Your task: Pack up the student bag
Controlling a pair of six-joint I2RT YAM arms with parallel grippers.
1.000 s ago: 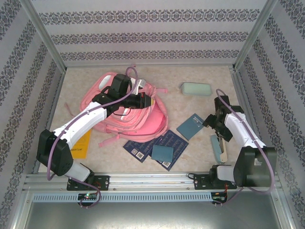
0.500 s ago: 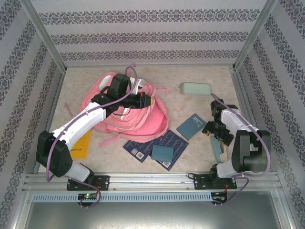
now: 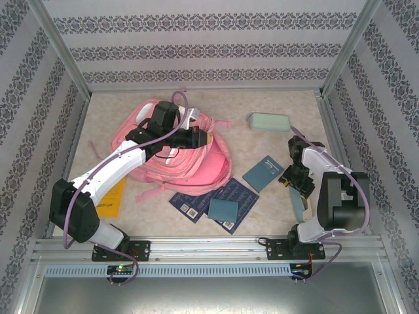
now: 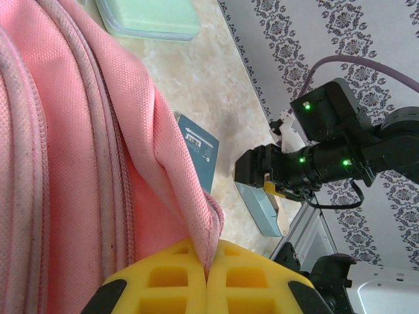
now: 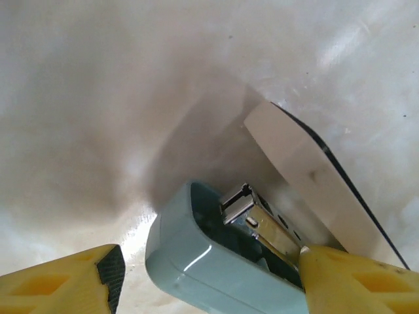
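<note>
My left gripper (image 4: 208, 271) stays clamped on a fold of the student bag (image 3: 190, 167), which lies at ten o'clock on the table (image 3: 275, 108). My right gripper (image 3: 296, 183) has dropped toward four o'clock, its jaws narrowing but apart astride the pale-blue stapler (image 5: 196, 261). I judge that the next item to pack, once gripped.

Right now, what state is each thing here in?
student bag: lying on the table, a fabric edge pinched.
left end effector: shut on the student bag.
right end effector: open, straddling the stapler.
stapler: lying on the table, not gripped.
green case: closed.
blue booklets: closed, flat.
</note>
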